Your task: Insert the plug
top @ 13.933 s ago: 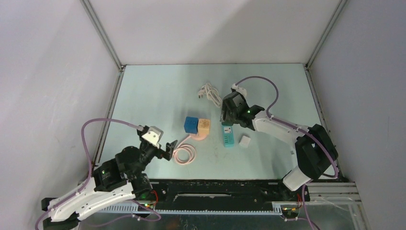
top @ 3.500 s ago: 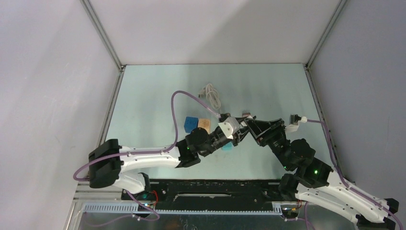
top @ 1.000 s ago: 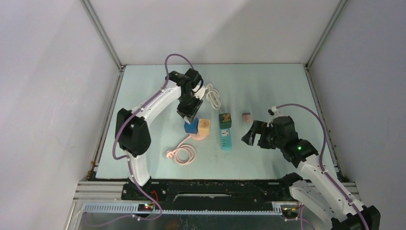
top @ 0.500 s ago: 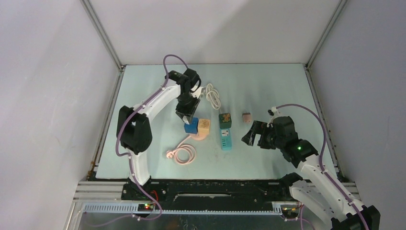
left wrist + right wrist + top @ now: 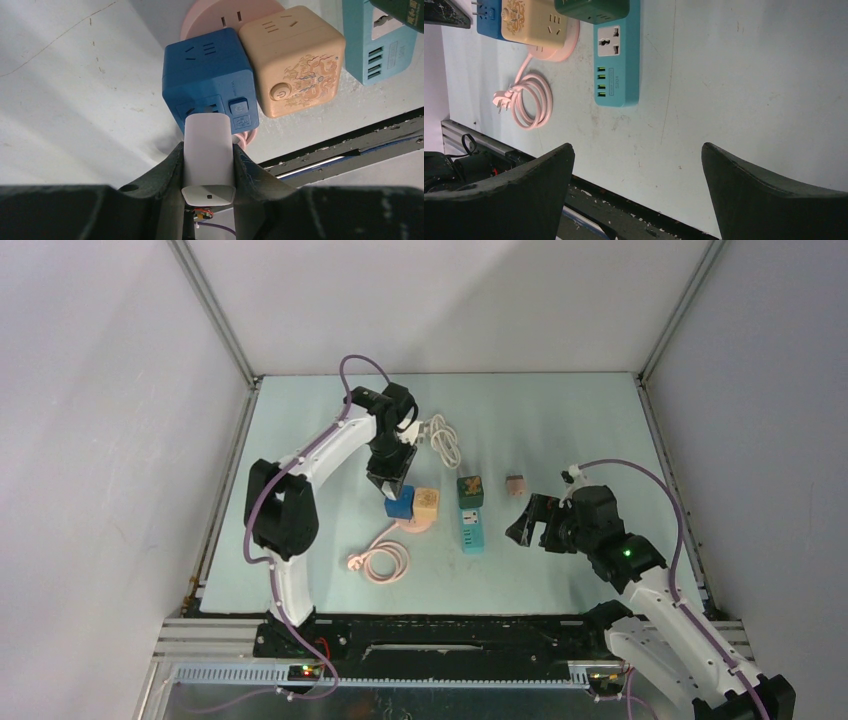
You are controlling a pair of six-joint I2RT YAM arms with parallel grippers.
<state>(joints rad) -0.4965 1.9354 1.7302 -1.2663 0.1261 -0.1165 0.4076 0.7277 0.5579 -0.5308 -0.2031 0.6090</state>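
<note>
A tan socket cube (image 5: 427, 504) with a printed pattern and a round button on one face sits over a pink round base (image 5: 415, 526). From that base a pink cord (image 5: 385, 562) runs to a flat coil on the near side, its plug lying at the coil's left. Just right of the tan cube lies a teal power strip (image 5: 472, 530), with a dark green cube (image 5: 470, 490) seated on its far end. A small pinkish block (image 5: 515, 483) stands apart to the right. A bundled white cord (image 5: 445, 438) lies farther back on the pale table (image 5: 560, 420).

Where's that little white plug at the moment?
In the left wrist view, the white plug sits clamped in the left gripper, its front end right at the blue cube socket's side face, with the peach cube socket just beside.
</note>
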